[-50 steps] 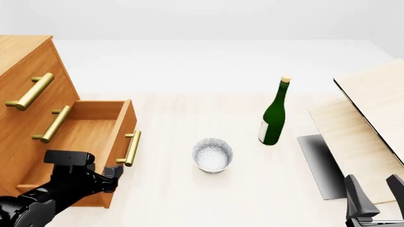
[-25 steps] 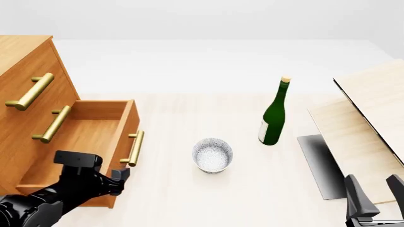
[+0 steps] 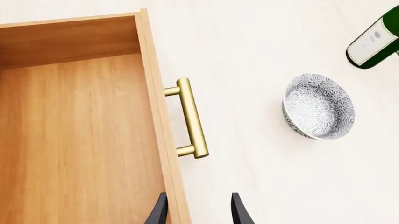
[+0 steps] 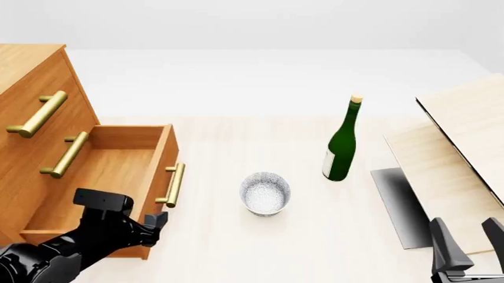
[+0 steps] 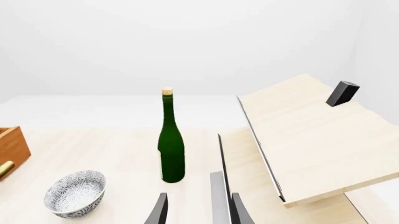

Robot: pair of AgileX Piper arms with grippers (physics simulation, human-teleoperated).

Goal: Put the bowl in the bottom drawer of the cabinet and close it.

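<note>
- The left gripper [image 3: 194,212] has its two dark fingers a narrow gap apart, one on each side of the front board of the bottom drawer [image 3: 81,135]. Whether the fingers press on the board cannot be told; nothing else sits between them.
- In the front view the left gripper [image 4: 150,227] is at the near corner of the bottom drawer [image 4: 102,171], just below the brass handle [image 4: 172,184].
- The bottom drawer is pulled out of the cabinet [image 4: 32,118], and its wooden floor is bare.
- The right gripper [image 5: 194,212] hangs low at the near right of the table [image 4: 260,247]. Its fingers are a narrow gap apart with nothing between them and touch nothing.
- The bowl [image 4: 265,193] stands upright on the table, right of the drawer front and well apart from both grippers. Its speckled white-grey inside faces up.
- The green bottle [image 4: 342,141] stands upright behind and to the right of the bowl, near but not touching it.
- The bottle carries a white label [image 3: 373,39] low on its body. The marks on it are too small to read.
- Pale wooden boards [image 4: 457,153] with a grey panel [image 4: 398,203] lie at the table's right side.
</note>
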